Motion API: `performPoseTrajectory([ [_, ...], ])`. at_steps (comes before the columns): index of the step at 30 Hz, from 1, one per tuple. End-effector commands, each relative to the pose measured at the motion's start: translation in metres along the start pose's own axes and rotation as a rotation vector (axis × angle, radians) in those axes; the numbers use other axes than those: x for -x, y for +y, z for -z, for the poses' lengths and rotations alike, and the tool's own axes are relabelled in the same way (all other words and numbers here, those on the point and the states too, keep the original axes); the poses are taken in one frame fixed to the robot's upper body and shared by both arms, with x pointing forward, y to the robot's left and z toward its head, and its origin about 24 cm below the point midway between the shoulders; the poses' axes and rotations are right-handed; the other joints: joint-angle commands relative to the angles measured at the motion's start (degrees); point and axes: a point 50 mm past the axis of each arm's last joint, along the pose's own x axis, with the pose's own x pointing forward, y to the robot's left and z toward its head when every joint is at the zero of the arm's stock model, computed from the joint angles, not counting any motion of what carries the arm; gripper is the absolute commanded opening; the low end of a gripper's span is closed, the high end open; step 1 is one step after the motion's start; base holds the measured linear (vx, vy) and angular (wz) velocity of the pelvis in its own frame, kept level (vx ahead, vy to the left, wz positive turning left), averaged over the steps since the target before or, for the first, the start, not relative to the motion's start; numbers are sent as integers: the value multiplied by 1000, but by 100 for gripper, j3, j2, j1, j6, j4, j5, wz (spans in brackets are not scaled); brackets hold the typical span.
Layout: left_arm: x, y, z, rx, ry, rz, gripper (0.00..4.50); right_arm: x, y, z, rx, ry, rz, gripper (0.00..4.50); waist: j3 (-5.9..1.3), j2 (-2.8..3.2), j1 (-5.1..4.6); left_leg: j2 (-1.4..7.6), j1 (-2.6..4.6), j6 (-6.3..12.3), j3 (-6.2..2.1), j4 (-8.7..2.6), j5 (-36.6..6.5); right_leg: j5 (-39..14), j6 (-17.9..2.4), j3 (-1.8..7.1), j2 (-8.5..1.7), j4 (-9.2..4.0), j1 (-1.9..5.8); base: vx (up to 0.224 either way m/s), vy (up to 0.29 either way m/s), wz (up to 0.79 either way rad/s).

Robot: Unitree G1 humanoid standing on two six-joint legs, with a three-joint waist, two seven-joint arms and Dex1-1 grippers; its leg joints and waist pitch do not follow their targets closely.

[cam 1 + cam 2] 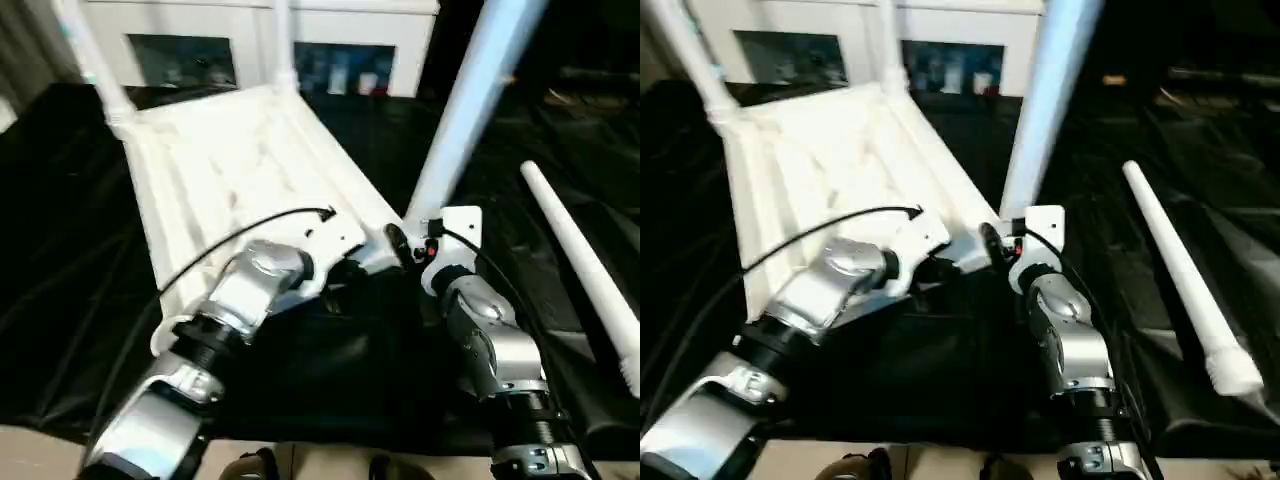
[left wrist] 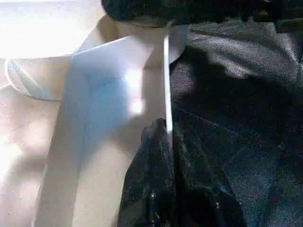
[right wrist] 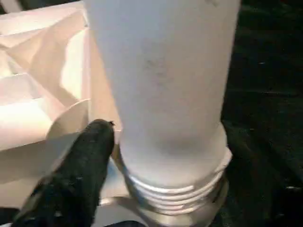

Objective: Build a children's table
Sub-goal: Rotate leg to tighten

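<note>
The table top (image 1: 240, 170) lies ribbed side up on black cloth (image 1: 340, 370). At its four o'clock corner a leg (image 3: 165, 94) stands partly threaded, right gripper (image 1: 410, 245) spread around it; left gripper (image 1: 335, 280) shut alongside. Spare leg (image 1: 585, 265) lies at three o'clock.

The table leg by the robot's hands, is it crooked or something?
No, the near leg stands about straight, but its screw threads still show above the corner socket. Another leg lies loose on the black cloth.
</note>
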Motion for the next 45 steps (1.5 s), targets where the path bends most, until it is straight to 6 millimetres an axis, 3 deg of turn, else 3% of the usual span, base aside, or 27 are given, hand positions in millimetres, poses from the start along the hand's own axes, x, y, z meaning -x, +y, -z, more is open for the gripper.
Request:
performPoseTrajectory([
  [1,-2,-9,17,8,37,49,0,2,22,2,19,31,-186,420,-253,-80,32,375,65,237,-182,-432,-1990,-2136,-881,244,-386,-455,112,0,0,0],
  [6,13,-10,27,-18,39,100,0,23,9,-8,181,62,-401,420,-299,-89,37,391,25,468,-143,-382,-1534,-1570,-998,236,-337,-386,131,0,0,0],
  [11,34,-17,33,-45,1,237,0,49,-4,-16,289,110,-616,420,-362,-92,57,383,-32,886,-71,-239,-665,-231,-1460,209,-313,-219,169,63,-32,1],
  [15,52,-29,35,-94,-36,409,0,57,-11,-19,360,136,-697,420,-404,-67,66,393,-18,1080,-62,-173,-359,550,-1653,193,-301,-96,198,44,-15,-2],
  [18,60,-31,37,-116,-9,449,0,61,-9,-21,380,151,-755,420,-426,-40,76,409,38,1268,-38,-130,-34,1069,-1804,197,-247,-36,152,0,0,0],
  [21,64,-31,37,-111,-12,459,0,62,-7,-21,388,162,-786,420,-403,-8,142,454,50,1285,-34,-121,-20,963,-1881,189,-237,-22,111,0,0,0],
  [22,65,-31,37,-112,-12,460,0,62,-7,-21,387,164,-792,420,-385,-35,132,445,16,1208,-43,-134,-145,736,-1866,180,-245,-24,133,0,0,0],
  [24,66,-30,37,-117,-9,456,0,63,-5,-18,389,177,-822,420,-352,-43,111,442,40,958,-38,-172,-645,28,-1772,195,-266,-95,115,0,0,0],
  [28,67,-28,38,-119,-6,444,0,66,-4,-15,402,194,-857,420,-332,-57,99,440,47,684,-35,-196,-1048,-517,-1596,231,-298,-148,98,0,0,0],
  [30,68,-27,39,-119,-6,440,0,66,-6,-14,404,202,-865,420,-334,-65,99,436,34,672,-36,-187,-995,-508,-1560,238,-306,-143,102,0,0,0],
  [33,69,-27,39,-118,-5,443,0,66,-6,-14,399,205,-869,386,-352,-71,97,425,23,709,-36,-167,-878,-378,-1563,236,-306,-121,111,0,0,0],
  [37,69,-27,39,-116,-4,441,0,66,-6,-13,397,208,-872,343,-375,-74,102,413,10,868,-30,-133,-622,85,-1665,227,-295,-68,123,0,0,0],
  [45,69,-27,40,-111,0,446,0,67,-6,-9,396,217,-878,280,-363,-69,102,417,14,846,-36,-138,-742,-123,-1666,222,-292,-85,122,0,0,0],
])
